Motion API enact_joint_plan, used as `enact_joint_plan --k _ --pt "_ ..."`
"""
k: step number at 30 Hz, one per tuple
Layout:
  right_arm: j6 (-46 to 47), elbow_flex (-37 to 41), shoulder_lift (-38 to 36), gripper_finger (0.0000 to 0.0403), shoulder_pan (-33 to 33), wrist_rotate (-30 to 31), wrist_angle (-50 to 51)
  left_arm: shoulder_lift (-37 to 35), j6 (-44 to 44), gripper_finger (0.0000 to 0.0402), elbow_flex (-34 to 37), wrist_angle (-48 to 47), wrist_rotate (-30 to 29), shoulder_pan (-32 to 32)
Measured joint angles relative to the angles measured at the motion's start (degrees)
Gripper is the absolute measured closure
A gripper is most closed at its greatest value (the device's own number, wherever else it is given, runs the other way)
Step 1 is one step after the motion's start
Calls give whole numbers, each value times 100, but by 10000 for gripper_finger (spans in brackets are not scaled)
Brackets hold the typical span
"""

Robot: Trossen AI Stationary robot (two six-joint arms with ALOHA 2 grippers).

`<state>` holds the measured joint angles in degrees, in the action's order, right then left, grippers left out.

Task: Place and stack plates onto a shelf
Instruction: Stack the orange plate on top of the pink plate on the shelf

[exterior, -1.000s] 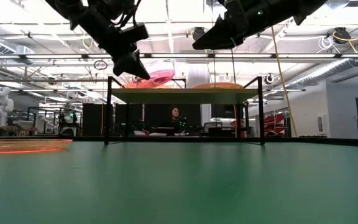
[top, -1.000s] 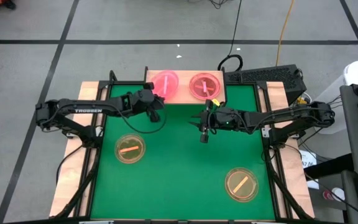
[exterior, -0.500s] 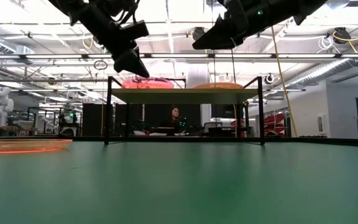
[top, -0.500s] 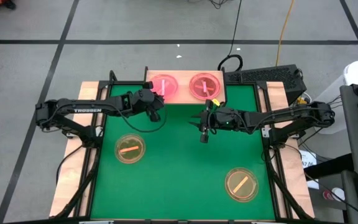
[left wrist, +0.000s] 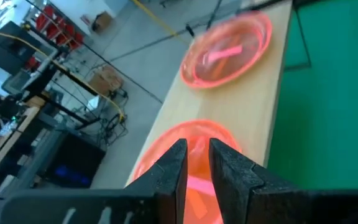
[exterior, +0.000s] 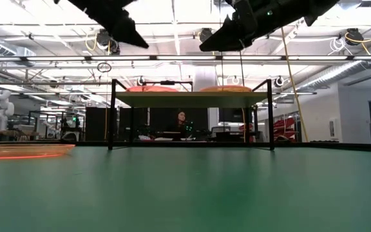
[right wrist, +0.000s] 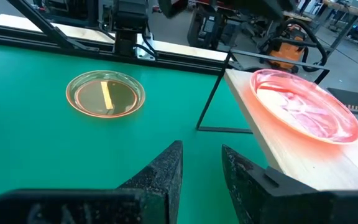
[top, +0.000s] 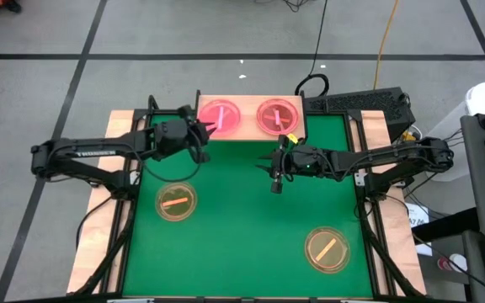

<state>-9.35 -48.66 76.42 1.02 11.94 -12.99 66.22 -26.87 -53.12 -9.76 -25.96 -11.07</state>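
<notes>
Two pink plates lie flat on the light-wood shelf (top: 247, 126) at the mat's far edge, one on its left half (top: 220, 115) and one on its right half (top: 277, 116). Two amber plates rest on the green mat, one left (top: 176, 202) and one near right (top: 327, 249). My left gripper (top: 202, 135) hovers open just left of the left pink plate (left wrist: 197, 132), well above the shelf (exterior: 192, 96). My right gripper (top: 276, 185) hangs open and empty over the mat's middle, near the shelf's right front leg.
The shelf stands on thin black legs (right wrist: 213, 93) with open space beneath. A black frame borders the mat, and wood table edges (top: 99, 244) flank it. A black box and cables (top: 356, 105) sit behind the shelf's right end. Bare mat (top: 251, 236) lies between the amber plates.
The left pink plate has dropped from a tilt to lying flat on the shelf's left half. My left gripper has come off it, risen, and drawn back toward the table's left edge. The right arm has kept still.
</notes>
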Motion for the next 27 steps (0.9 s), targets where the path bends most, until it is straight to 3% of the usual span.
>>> enact_joint_plan --k 9,15,17,21,27 --pt "235 9 -719 307 -289 -5 770 -1011 1049 328 1 -391 494 992" --pt "720 7 -1511 307 -482 -19 1321 -1654 1552 328 604 -455 53 1799" --pt "920 4 -1727 307 -525 -135 1735 -1796 1722 328 921 -55 14 2018" --pt "1815 0 -1874 307 -527 -944 2550 -1904 1897 328 1623 941 -9 2312" --pt "2809 -2 -1464 307 -606 -1740 3783 -1808 1857 328 2584 2543 -111 2360"
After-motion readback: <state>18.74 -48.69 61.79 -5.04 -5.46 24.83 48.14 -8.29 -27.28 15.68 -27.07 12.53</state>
